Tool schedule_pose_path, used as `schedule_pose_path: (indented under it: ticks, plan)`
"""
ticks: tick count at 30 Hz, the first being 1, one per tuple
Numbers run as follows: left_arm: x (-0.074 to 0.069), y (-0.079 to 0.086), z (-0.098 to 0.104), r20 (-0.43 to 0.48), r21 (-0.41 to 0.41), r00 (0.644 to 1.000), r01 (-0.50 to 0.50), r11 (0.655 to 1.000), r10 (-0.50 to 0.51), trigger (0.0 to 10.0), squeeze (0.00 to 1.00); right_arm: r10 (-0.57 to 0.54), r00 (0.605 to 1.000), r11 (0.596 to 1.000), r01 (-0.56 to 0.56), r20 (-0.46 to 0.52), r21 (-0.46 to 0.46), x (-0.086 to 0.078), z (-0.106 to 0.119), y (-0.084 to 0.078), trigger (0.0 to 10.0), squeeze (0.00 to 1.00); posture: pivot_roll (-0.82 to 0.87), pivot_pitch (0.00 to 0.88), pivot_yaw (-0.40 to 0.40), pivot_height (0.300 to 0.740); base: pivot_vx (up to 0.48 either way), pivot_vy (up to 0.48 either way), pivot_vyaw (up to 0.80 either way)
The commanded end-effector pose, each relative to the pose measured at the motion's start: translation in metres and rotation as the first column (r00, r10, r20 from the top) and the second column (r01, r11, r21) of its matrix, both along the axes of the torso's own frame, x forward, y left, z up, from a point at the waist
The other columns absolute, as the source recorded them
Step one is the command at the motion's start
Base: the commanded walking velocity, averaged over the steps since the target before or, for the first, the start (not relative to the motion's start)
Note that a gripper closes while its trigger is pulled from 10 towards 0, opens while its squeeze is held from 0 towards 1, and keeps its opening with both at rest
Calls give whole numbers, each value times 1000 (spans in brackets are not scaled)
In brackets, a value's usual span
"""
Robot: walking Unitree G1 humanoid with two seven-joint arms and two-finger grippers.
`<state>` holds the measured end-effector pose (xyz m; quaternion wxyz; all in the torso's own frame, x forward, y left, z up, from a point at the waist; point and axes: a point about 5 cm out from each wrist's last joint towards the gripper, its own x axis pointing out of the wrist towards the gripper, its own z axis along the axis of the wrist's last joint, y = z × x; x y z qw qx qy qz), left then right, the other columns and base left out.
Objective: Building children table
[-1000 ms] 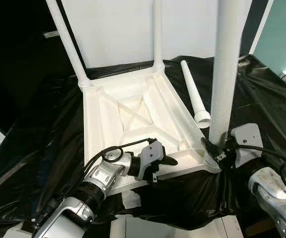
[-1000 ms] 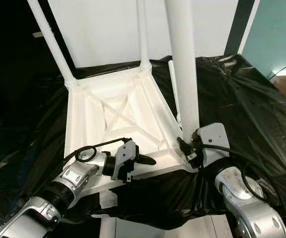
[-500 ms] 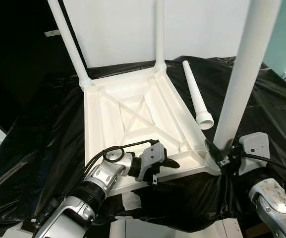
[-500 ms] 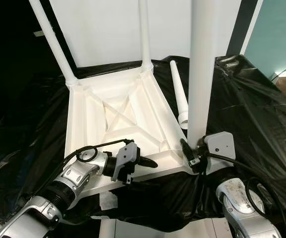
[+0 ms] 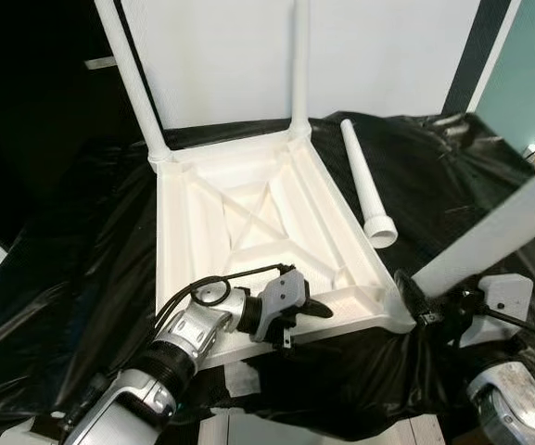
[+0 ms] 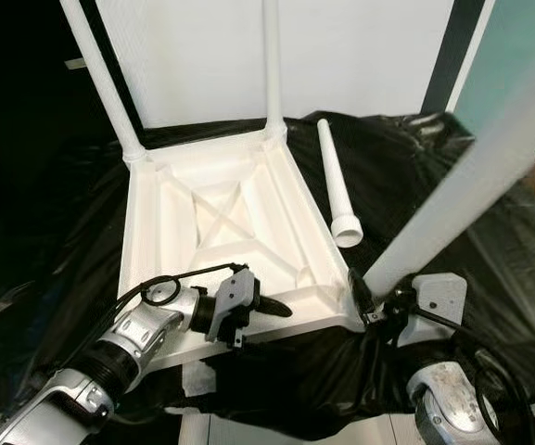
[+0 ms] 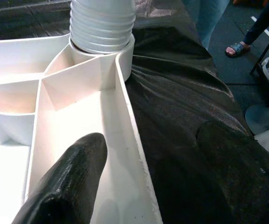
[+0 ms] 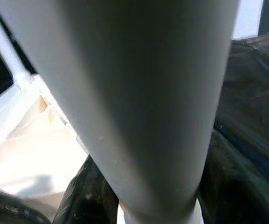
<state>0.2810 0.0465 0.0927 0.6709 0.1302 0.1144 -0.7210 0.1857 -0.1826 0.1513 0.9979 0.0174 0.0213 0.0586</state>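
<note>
Upside-down white kids' tabletop [image 5: 248, 222] lies on black plastic sheeting [image 5: 72, 278] over the counter. Two legs already stand in the far corners: far-left leg [image 5: 133, 79] and far-right leg [image 5: 299, 65]. A spare leg [image 5: 367, 185] lies loose on the sheeting just beside the tabletop's right edge.

Right end effector [image 5: 425, 301] is clamped on the base of a third leg [image 5: 490, 236], at the near-right corner socket [image 5: 392, 311]. That leg is tilted hard to the right, not upright; the ribbed piece in the socket in the left wrist view is a separate fitting, and the leg isn't seated on it.

Left end effector [image 5: 304, 308] rests on the near rim w/ one finger inside the tray; its fingers are apart.

Step in hand, as I read it: seating leg no. 3. To do it well:
- bring leg back to vertical before pushing or twisting; a tilted thread likely binds
- keep left pressing the rim so the tabletop doesn't slide on slick plastic
- grip low, near socket

Then the spare leg for the near-left corner.
</note>
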Motion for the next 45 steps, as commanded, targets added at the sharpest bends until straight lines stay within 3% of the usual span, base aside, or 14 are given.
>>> schedule_pose_path:
  ticks: [1,4,13,18,28,37,45]
  plan:
    - [-3,16,-30,-62,145,995,-74,987,84,10000,0,61,955,992,-26,-291,120,-10,-43,11,10000,0,-254,54,70,740,0,0,0]
    - [-3,16,-30,-62,146,995,-70,987,80,10000,0,54,959,985,-5,-278,175,-2,-33,11,10000,0,-255,53,72,740,0,0,0]
    - [-2,16,-30,-61,145,995,-76,987,85,10000,0,62,926,986,0,-371,166,3,-34,10,10000,0,-250,47,67,740,0,0,0]
    - [-1,14,-30,-61,139,993,-87,987,96,10000,0,81,914,995,-53,-398,83,11,-21,4,10000,0,-251,41,56,740,0,0,0]
    - [-1,12,-30,-64,132,993,-90,987,99,10000,0,85,897,996,-66,-434,57,14,-10,1,10000,0,-256,42,49,740,0,0,0]
    - [-1,9,-31,-64,124,993,-96,988,104,10000,0,75,857,997,-61,-510,44,19,-4,-8,10000,0,-257,37,40,740,0,0,0]
    - [-1,9,-32,-65,117,991,-106,987,114,10000,0,88,830,992,-122,-551,-26,18,0,-13,10000,0,-253,36,33,740,0,0,0]
